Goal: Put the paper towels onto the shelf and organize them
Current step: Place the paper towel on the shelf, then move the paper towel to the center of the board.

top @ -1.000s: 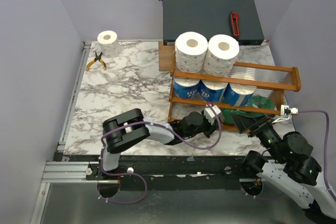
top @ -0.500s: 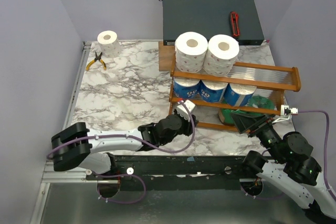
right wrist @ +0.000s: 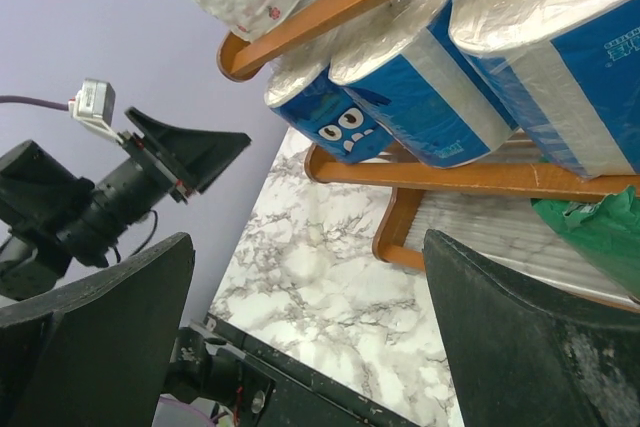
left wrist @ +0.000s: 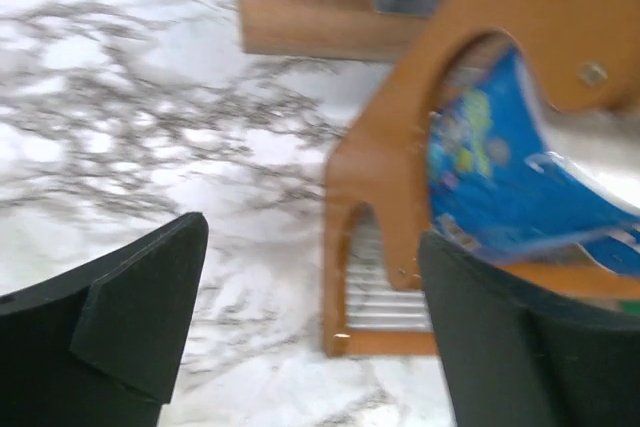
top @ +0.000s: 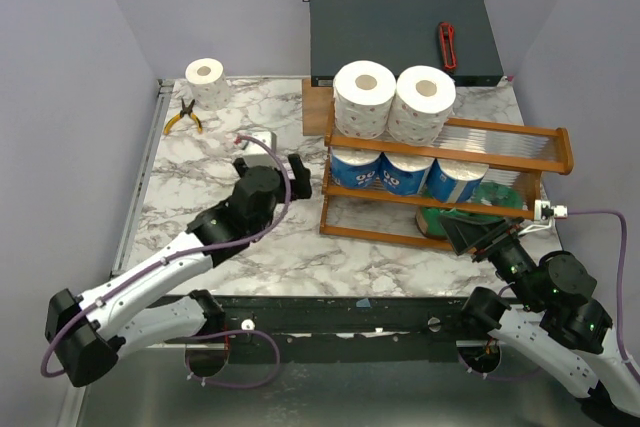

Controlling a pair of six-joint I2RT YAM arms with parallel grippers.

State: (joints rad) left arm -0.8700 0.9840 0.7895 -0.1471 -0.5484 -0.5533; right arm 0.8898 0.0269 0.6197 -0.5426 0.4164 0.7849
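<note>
Black fingers of the left gripper [left wrist: 310, 332] stand spread wide, nothing between them, above the marble table [top: 180, 177] just left of the shelf [top: 450, 137]. Blue-wrapped rolls [top: 405, 175] fill its middle tier (to the right of those fingers), two white rolls [top: 364, 97] sit on top, and a green-wrapped one [right wrist: 590, 232] lies lowest. The right gripper [right wrist: 310, 347], equally spread, faces the shelf's near side. One bare roll [top: 206, 82] stands far-left beside pliers [top: 183, 119].

Three white paper towels [top: 205, 77], three blue-wrapped rolls [top: 405, 175], one green-wrapped roll [top: 478, 199], one shelf [top: 360, 235], one pliers [top: 184, 119] and one grey box [top: 400, 32] are counted.
</note>
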